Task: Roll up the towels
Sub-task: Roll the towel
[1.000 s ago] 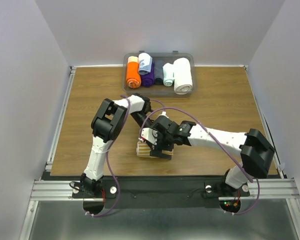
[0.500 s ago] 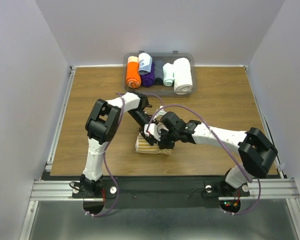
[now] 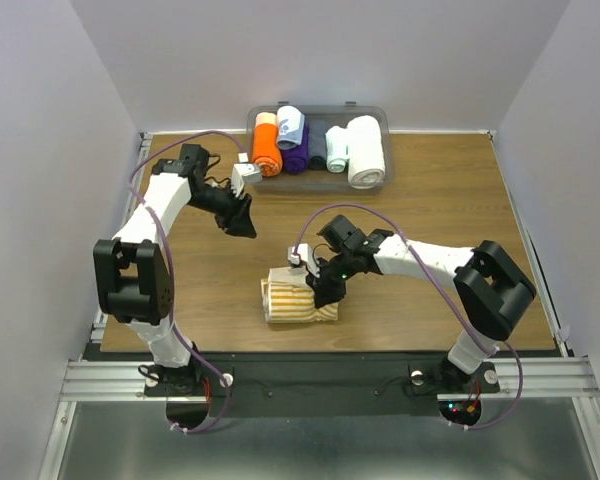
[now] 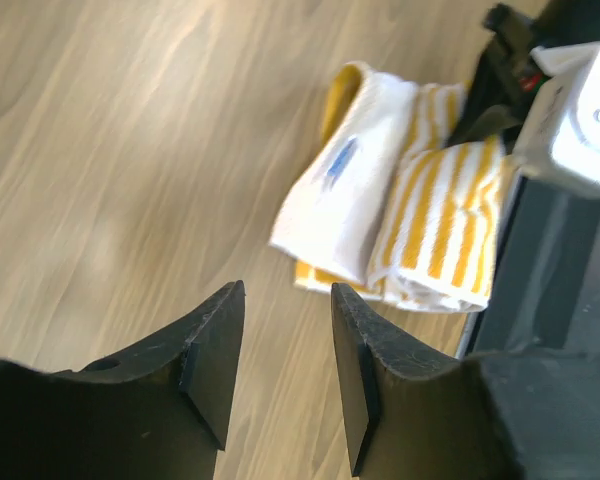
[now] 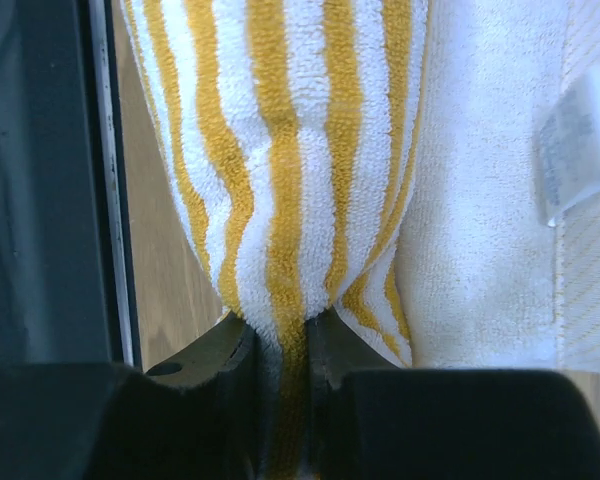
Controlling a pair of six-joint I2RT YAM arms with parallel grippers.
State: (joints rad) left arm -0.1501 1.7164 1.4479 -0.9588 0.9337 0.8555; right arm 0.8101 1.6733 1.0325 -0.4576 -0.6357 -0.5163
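The yellow-and-white striped towel (image 3: 292,301) lies bunched in a loose roll near the table's front edge. My right gripper (image 3: 327,291) is at its right end, shut on a fold of the striped cloth (image 5: 280,150), which is pinched between the jaws of that gripper (image 5: 280,345). The towel's white side carries a small label (image 5: 578,150). My left gripper (image 3: 243,222) hangs well up and to the left, apart from the towel. In the left wrist view it (image 4: 285,360) is open over bare wood, with the towel (image 4: 420,200) ahead of it. A pale blue rolled towel (image 3: 291,125) lies in the bin.
A clear plastic bin (image 3: 370,112) at the back edge holds orange (image 3: 266,146), purple (image 3: 297,152), dark and thick white (image 3: 365,150) rolls. A metal rail (image 3: 330,375) runs along the near edge, close in front of the striped towel.
The left arm has swung away from the towel to the back left and its jaws have widened. The right gripper has closed on the striped cloth, and the towel has shifted slightly left.
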